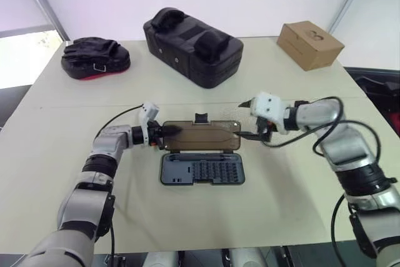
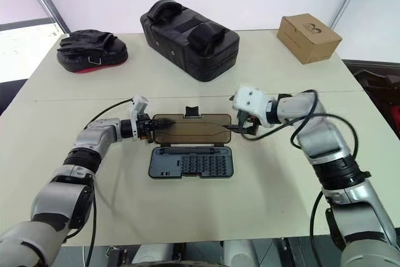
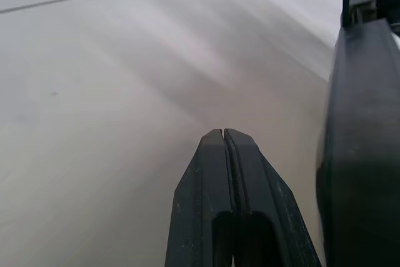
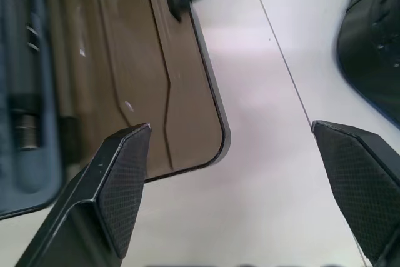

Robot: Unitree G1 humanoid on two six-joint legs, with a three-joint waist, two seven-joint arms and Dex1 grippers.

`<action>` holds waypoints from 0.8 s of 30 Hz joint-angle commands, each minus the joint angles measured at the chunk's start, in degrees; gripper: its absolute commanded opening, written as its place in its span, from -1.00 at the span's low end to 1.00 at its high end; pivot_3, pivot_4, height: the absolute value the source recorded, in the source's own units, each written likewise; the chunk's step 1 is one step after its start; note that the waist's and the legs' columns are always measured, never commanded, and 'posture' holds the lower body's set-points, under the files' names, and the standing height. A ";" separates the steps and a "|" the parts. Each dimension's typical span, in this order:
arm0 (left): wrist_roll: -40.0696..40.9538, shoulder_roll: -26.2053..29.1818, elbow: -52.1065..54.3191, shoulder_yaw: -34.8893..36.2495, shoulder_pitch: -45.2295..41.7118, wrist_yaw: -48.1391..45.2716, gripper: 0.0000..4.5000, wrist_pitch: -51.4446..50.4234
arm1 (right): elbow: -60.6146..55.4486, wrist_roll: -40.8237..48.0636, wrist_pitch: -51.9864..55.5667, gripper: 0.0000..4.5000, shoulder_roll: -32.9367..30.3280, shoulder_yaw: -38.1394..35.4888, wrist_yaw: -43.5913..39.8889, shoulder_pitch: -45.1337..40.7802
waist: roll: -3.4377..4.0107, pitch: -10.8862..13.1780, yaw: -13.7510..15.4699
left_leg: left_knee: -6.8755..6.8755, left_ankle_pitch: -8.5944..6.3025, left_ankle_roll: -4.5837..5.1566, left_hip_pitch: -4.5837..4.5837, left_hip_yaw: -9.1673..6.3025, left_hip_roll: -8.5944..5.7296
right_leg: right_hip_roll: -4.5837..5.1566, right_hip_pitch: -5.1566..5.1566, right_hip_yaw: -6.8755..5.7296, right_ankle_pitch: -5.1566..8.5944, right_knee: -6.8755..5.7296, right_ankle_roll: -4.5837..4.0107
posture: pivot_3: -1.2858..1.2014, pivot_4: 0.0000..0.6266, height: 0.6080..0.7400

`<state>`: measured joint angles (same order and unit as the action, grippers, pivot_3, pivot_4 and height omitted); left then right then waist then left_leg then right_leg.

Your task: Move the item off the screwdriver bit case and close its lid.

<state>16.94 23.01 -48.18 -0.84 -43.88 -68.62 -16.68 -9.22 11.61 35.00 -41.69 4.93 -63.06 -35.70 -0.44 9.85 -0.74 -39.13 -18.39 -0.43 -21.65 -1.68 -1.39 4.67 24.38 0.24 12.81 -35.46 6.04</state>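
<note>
We see the screwdriver bit case point(image 2: 190, 162) lying open near the middle of the pale surface point(image 2: 262, 204), its dark grey tray facing up with rows of small bits. The lid point(image 2: 190, 127) is tilted up just behind the tray, on the far side from us, smoky brown and translucent, with its small black tab point(image 2: 192, 112) on the far long edge.

Our left tool point(image 2: 152, 127) sits at the lid's left short end, its two black fingers point(image 3: 225, 179) pressed together with nothing between them; whether the tips touch the lid we cannot tell. In the left wrist view a dark rounded edge stands just beside the fingers.

Our right tool point(image 2: 234, 128) is at the lid's right short end, a little above the surface. Its fingers point(image 4: 122, 186) are spread wide, and in the right wrist view the lid's rounded corner lies between and below them, with nothing pinched.

Farther back on the surface stand a big black padded bag point(image 2: 187, 39) near the centre, a flatter black padded pouch point(image 2: 92, 50) with a red underside to the left, and a small cardboard box point(image 2: 309, 37) to the right, all well apart from the case.
</note>
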 commanded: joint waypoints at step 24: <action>10.89 13.83 46.95 -8.59 10.69 -16.03 -1.00 -22.18 | -10.43 27.73 19.57 0.74 -5.52 -13.17 6.80 2.36 | 0.03 0.14 0.40 | -0.10 0.00 0.00 -0.69 -0.07 -0.08 | 0.23 0.50 -0.11 -0.01 0.02 -0.01 | 0.03 -0.52 1.00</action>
<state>25.62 37.44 -0.49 -13.27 -30.29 -86.37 -38.35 -16.56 39.44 56.20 -45.83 -8.56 -55.20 -33.36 -0.41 9.99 -0.34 -39.25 -18.38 -0.43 -22.34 -1.76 -1.48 4.90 24.87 0.13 12.80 -35.46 6.03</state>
